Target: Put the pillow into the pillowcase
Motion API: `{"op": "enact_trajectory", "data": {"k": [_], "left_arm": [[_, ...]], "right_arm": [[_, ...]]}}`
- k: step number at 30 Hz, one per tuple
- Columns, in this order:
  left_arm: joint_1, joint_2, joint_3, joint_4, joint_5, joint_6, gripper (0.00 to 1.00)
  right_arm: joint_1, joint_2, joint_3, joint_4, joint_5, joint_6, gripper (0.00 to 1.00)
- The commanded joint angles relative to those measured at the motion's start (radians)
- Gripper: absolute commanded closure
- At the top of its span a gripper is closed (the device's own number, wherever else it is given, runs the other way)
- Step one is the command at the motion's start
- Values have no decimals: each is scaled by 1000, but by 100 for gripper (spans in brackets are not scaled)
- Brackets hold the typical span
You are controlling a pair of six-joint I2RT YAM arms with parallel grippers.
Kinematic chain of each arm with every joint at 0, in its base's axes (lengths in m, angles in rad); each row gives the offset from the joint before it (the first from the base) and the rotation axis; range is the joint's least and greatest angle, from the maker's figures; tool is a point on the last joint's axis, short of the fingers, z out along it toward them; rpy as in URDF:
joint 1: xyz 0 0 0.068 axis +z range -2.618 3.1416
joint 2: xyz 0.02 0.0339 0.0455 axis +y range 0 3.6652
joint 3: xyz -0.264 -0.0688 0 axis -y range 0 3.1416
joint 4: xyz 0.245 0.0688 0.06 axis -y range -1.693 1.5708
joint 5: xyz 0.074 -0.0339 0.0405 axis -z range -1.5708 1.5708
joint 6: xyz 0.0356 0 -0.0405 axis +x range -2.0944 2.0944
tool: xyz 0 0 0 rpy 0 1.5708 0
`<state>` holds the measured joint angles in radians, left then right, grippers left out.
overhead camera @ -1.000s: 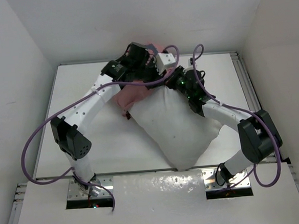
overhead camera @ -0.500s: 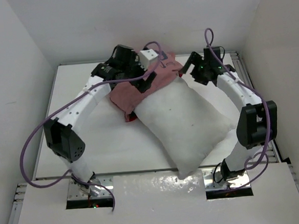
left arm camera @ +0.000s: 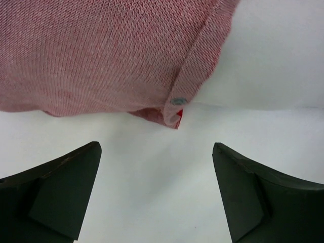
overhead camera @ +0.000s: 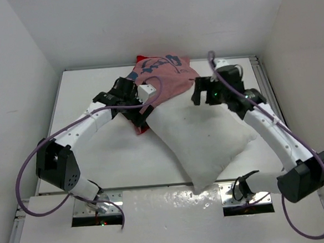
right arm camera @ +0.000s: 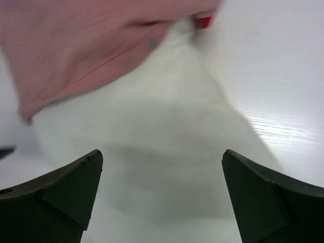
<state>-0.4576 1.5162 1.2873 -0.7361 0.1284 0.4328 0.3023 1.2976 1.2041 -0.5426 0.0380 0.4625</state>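
One puffy white pillow, far end inside woven pink pillowcase

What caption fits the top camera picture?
Left gripper and right gripper hang open by the pillow, its far end tucked in the pillowcase.

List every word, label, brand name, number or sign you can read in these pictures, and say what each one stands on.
No text can be read in any view.
On the pillowcase: dark blue marks in the print, too small from above to tell whether any are letters.
On the pillowcase hem, left wrist view: a small grey dot, no writing.
On the pillow: plain white, no label showing.
On the table: no markings.
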Motion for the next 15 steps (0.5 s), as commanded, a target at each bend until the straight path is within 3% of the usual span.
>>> {"op": "enact_trajectory", "data": {"k": [1, 5, 8, 9, 10, 11, 13, 14, 15], "left_arm": [[-13, 45, -19, 110, -19, 3, 9], [-27, 119, -29, 220, -116, -15, 14], [-27, 156, -6, 259, -101, -35, 27], [-29, 163, -3, 286, -52, -45, 39], [-35, 168, 15, 294, -21, -51, 47], [-39, 177, 32, 278, 35, -54, 70], [-56, 180, 78, 251, 85, -51, 96], [-61, 173, 87, 232, 100, -46, 100], [-64, 165, 93, 222, 134, -33, 100]], "right_arm": [[184, -5, -52, 14, 58, -140, 1], [316, 120, -57, -23, 178, -130, 1], [373, 213, -96, 79, 160, -67, 1], [365, 245, -103, 101, 148, -29, 1], [350, 314, -85, 110, 131, 40, 13], [319, 342, -71, 109, 37, 69, 26], [296, 368, -80, 188, -70, 119, 65], [288, 362, -93, 234, -110, 161, 99], [272, 352, -110, 280, -151, 180, 100]]}}
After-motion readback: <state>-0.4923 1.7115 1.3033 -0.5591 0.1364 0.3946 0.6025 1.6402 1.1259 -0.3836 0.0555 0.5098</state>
